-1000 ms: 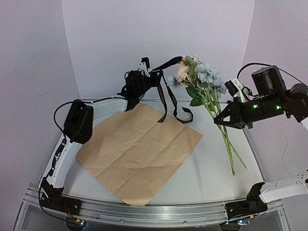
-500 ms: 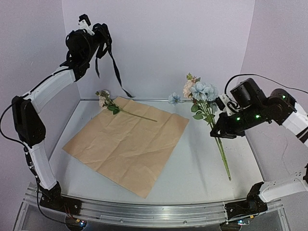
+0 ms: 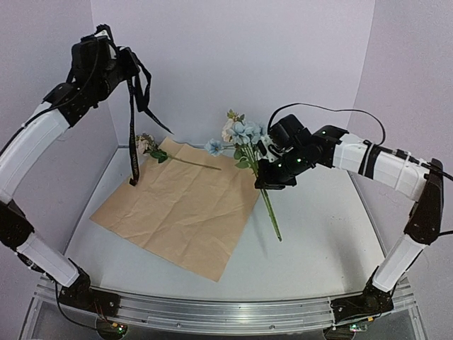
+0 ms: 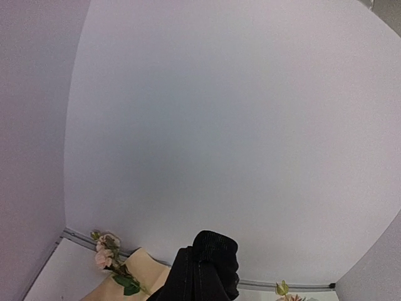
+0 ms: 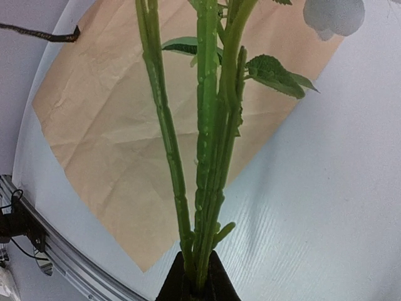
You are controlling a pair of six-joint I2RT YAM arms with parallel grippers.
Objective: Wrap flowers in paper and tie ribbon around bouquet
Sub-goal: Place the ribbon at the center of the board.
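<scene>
My left gripper (image 3: 122, 62) is raised high at the back left, shut on the black ribbon (image 3: 132, 127). The ribbon hangs down to the left edge of the tan paper (image 3: 177, 205) and bunches dark at the bottom of the left wrist view (image 4: 203, 269). My right gripper (image 3: 265, 181) is shut on the green stems (image 5: 207, 157) of the flowers (image 3: 237, 133), which hang over the paper's right edge with blue and cream blooms toward the back. One pink flower (image 3: 148, 145) lies apart on the paper's far corner.
The paper (image 5: 119, 138) lies flat, tan side up, on the white table (image 3: 318, 234). Purple walls close in the back and both sides. A metal rail (image 3: 226, 312) runs along the near edge. The ribbon's end (image 5: 44, 32) shows at the paper's left edge.
My right arm has carried the flowers left, to the paper's right edge. My left arm has swung the ribbon left and up; it now hangs straight down to the paper.
</scene>
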